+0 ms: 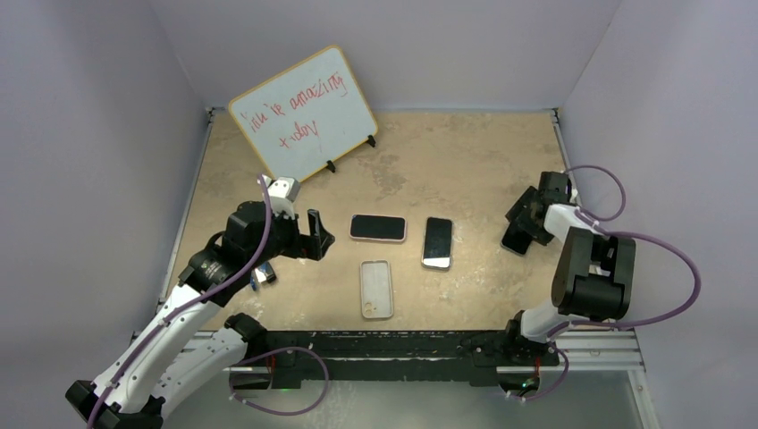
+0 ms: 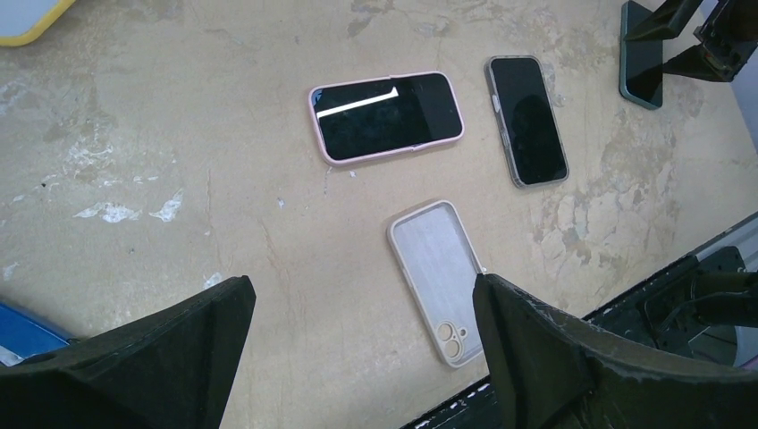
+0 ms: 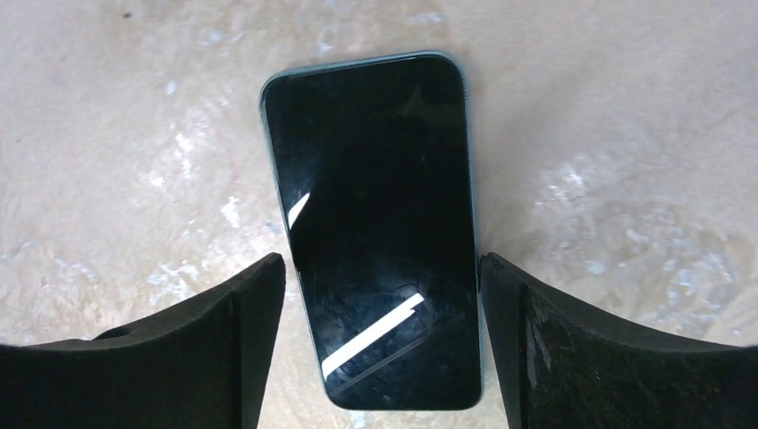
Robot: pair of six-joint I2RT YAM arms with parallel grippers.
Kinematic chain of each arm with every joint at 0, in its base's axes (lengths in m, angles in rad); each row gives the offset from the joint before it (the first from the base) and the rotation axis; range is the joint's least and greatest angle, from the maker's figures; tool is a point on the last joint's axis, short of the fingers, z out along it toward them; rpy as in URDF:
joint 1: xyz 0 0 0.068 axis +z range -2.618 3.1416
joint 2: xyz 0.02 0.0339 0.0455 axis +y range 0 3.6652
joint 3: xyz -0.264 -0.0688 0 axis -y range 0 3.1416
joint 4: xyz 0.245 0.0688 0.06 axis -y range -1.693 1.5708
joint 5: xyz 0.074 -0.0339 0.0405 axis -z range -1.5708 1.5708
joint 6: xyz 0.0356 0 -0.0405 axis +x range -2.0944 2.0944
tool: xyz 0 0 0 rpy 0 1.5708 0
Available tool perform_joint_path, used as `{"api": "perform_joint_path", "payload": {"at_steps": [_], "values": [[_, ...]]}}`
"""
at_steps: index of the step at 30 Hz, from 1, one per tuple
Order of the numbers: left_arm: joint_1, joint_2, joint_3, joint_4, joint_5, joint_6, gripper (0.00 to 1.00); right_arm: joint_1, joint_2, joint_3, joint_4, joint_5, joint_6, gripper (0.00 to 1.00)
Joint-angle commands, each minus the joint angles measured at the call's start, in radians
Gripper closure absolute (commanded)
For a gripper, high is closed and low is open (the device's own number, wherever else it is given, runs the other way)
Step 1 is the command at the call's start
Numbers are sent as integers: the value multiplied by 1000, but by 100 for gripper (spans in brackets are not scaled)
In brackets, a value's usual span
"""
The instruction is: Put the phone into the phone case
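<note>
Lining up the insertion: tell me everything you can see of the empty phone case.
The empty phone case is an off-white shell, matte like soft plastic, lying flat on the table hollow side up. A raised rim runs round it; the camera cutout sits at its near end. It touches only the table; the pink-cased phone lies just beyond it, apart.

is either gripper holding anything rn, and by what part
Left gripper is empty. Right gripper straddles the dark phone at its long edges; an actual grip cannot be told.
</note>
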Motion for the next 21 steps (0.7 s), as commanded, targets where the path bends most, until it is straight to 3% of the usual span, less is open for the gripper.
{"api": "perform_joint_path", "payload": {"at_steps": [1, 8, 14, 21], "values": [[2, -4, 4, 33, -15, 8, 2, 69, 46, -24, -24, -90, 22, 20], [2, 18, -1, 29, -17, -14, 3, 197, 55, 5, -60, -32, 64, 20], [3, 36, 3, 26, 6, -28, 4, 199, 94, 39, -126, 41, 188, 10], [1, 38, 1, 20, -1, -23, 4, 196, 179, 167, -242, 52, 384, 11]]}}
